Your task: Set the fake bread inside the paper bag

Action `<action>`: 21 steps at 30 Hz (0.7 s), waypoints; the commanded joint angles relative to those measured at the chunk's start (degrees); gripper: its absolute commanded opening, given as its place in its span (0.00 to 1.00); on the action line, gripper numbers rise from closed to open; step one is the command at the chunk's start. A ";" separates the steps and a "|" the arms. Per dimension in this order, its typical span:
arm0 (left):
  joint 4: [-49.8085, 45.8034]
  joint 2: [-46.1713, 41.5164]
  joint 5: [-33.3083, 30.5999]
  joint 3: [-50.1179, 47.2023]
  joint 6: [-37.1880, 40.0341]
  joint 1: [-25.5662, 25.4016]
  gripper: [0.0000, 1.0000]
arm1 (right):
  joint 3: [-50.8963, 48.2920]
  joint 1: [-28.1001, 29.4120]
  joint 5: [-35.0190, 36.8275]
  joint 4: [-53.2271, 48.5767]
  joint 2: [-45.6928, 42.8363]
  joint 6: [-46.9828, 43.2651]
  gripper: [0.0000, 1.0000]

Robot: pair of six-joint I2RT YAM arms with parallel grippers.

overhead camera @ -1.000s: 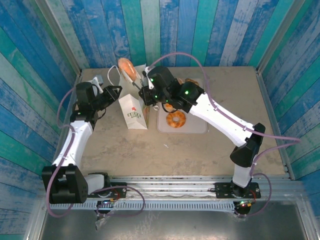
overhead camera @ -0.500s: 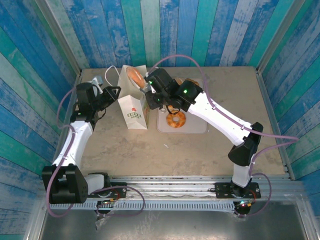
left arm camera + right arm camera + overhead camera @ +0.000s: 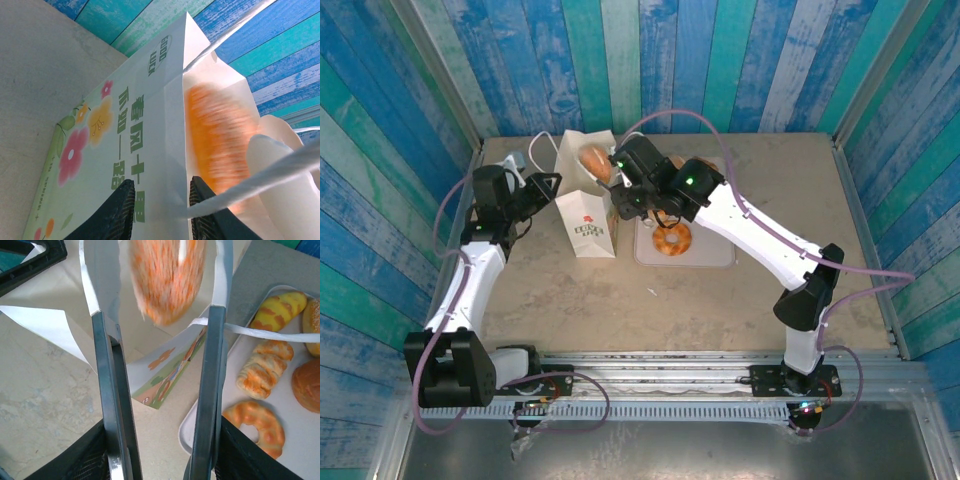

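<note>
Right fingers (image 3: 87, 457) grip the tongs (image 3: 107, 390) loosely, tips spread, with a blurred fake bread (image 3: 167, 275) piece between the tips, ahead of them at the paper bag (image 3: 165, 365) mouth; left fingers (image 3: 122, 210), part open, stand at the bag's side fold. Best to hold the tips apart and centred so it drops clean. Cord handle (image 3: 260, 332) crosses one tong arm and may snag; other pastries (image 3: 260, 372) lie on the tray (image 3: 302, 437) right of the fingers.
</note>
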 commanded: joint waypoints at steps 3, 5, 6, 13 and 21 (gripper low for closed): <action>0.40 0.55 0.41 -0.36 0.68 0.16 0.33 | 2.51 -0.29 1.64 -0.47 0.03 -0.47 0.53; 0.48 0.47 0.57 -0.30 0.64 0.15 0.33 | 3.18 -0.28 1.55 -0.45 0.03 -0.48 0.53; 0.57 0.46 0.74 -0.31 0.58 0.20 0.33 | 3.56 -0.34 1.47 -0.38 -0.01 -0.52 0.53; 2.04 0.04 2.34 -0.28 -0.76 0.20 0.41 | 5.36 -0.34 -1.18 2.55 -1.69 -1.23 0.53; 0.31 -2.57 2.20 1.23 -0.36 0.17 0.56 | 6.24 -0.34 -4.97 4.60 -6.96 -1.60 0.53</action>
